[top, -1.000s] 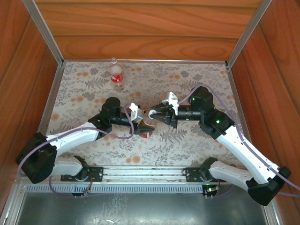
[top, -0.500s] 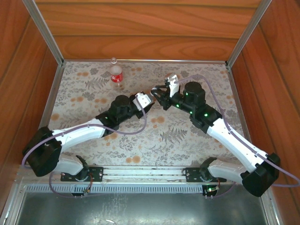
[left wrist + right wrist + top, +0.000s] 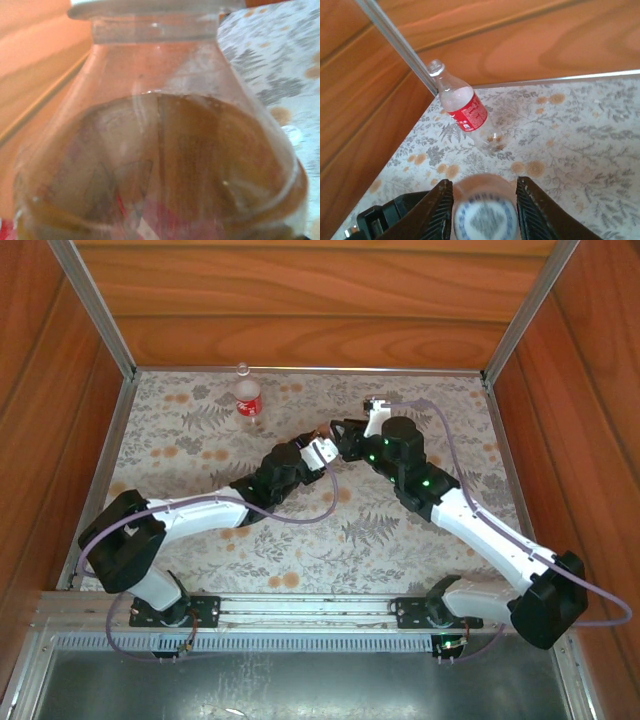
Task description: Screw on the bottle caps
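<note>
At mid-table, your two arms meet on the brown bottle, one to hold and one to twist.

Nearest you, your left gripper [image 3: 319,449] is closed on the brown bottle [image 3: 165,165], its neck turned toward the other arm. I judge this grip is meant to keep the body from spinning while the cap is turned. Just beyond, your right gripper [image 3: 484,184] straddles the white cap [image 3: 485,220] sitting on that neck, one finger on each side, so a roll of the wrist would drive it round. You cannot tell whether the fingers pinch the cap or stand a hair clear of it. Farther back, the red-label bottle [image 3: 466,114] stands on the flowered table [image 3: 580,130] close to the wooden back wall [image 3: 520,45], well apart from both arms. Its neck is open and uncapped, left for later.
</note>
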